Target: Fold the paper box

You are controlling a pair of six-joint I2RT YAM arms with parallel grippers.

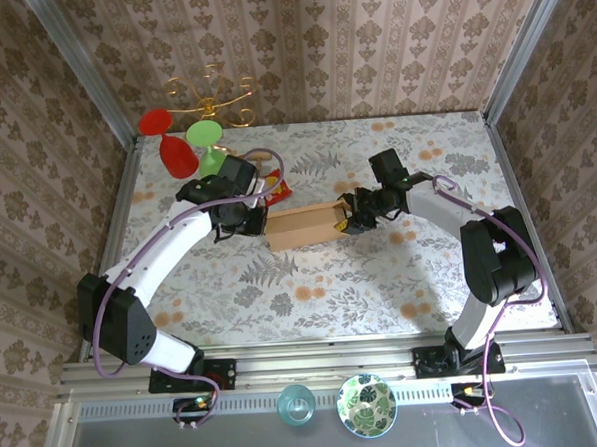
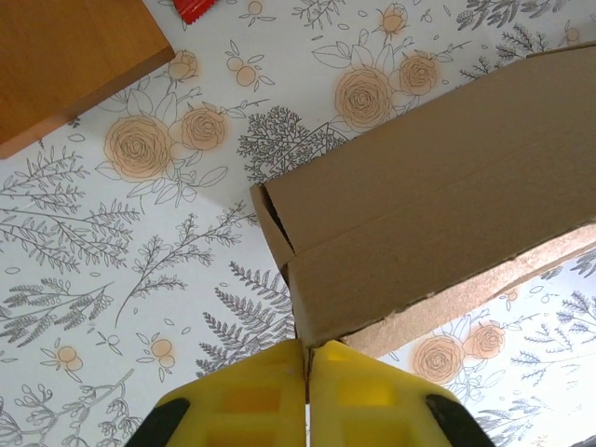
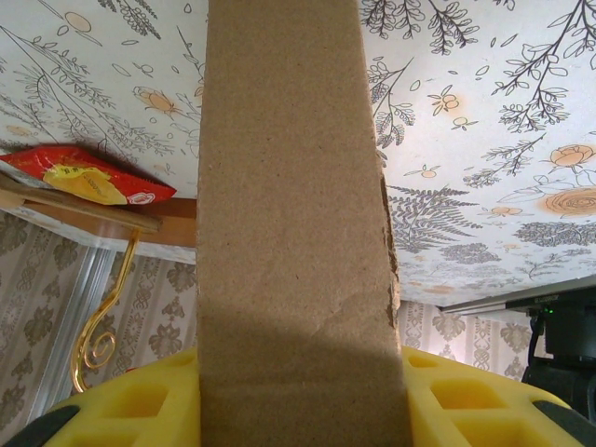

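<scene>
The paper box (image 1: pixel 301 226) is a brown cardboard piece held up off the floral table between my two grippers. My left gripper (image 1: pixel 261 220) is at its left end. In the left wrist view the yellow fingers (image 2: pixel 251 400) of the left gripper (image 2: pixel 307 372) are pressed together, pinching the thin lower corner of the paper box (image 2: pixel 438 186). My right gripper (image 1: pixel 350 219) holds the right end. In the right wrist view the paper box (image 3: pixel 289 186) runs straight up between the right gripper's (image 3: pixel 298 363) yellow fingers (image 3: pixel 140 400), which clamp its two sides.
A wooden stand (image 2: pixel 65 65) and a red snack packet (image 1: pixel 280 191) lie just behind the box. Red (image 1: pixel 175 150) and green (image 1: pixel 206 143) glasses and a gold holder (image 1: pixel 210 98) stand at the back left. A glass (image 1: pixel 296 404) and a bowl (image 1: pixel 366 404) sit near the arm bases.
</scene>
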